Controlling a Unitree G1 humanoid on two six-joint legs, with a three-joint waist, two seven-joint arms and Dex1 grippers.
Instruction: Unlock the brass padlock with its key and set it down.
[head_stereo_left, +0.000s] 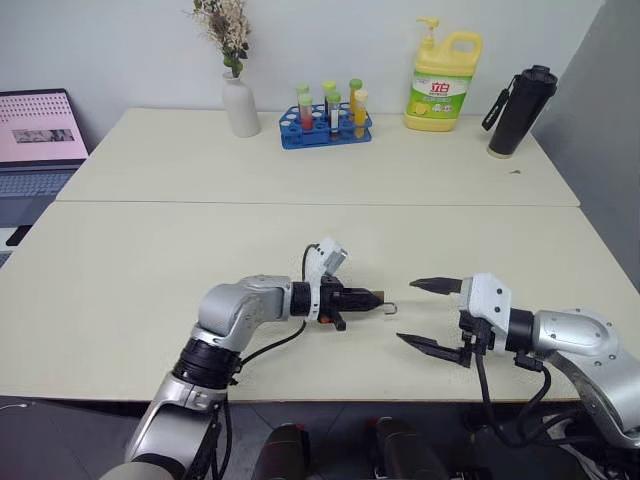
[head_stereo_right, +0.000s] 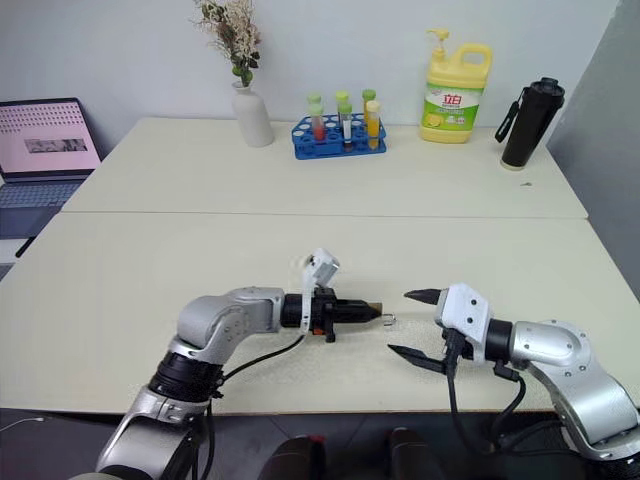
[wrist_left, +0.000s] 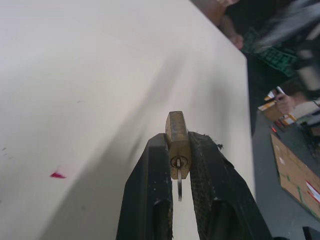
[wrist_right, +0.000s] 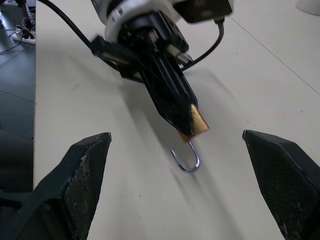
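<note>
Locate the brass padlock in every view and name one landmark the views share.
Left eye view: brass padlock at the left gripper tip, centre.
Right eye view: the same, centre.
Left wrist view: clamped between the fingers, key in it.
Right wrist view: centre, shackle hanging open.
Shared landmark: the left gripper.

Bright, even indoor light, soft shadows (left wrist view's background blurred)
</note>
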